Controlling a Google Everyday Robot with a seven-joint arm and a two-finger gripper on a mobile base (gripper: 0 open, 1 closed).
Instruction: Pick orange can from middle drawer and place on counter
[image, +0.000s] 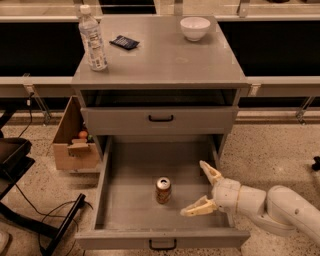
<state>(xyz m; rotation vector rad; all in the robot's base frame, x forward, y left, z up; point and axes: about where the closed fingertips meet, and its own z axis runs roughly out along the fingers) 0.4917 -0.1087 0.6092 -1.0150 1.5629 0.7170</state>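
Note:
The orange can (163, 190) stands upright on the floor of the open middle drawer (125, 210), near its centre. My gripper (201, 189) reaches in from the right, low inside the drawer, just right of the can and not touching it. Its two pale fingers (210, 173) are spread wide apart and hold nothing. The grey counter (165, 60) tops the cabinet above.
On the counter stand a clear water bottle (93, 39) at the left, a dark packet (124, 42) and a white bowl (195, 27). The drawer above (160, 120) is shut. A cardboard box (75, 142) sits on the floor left of the cabinet; black chair legs (45, 220) lie lower left.

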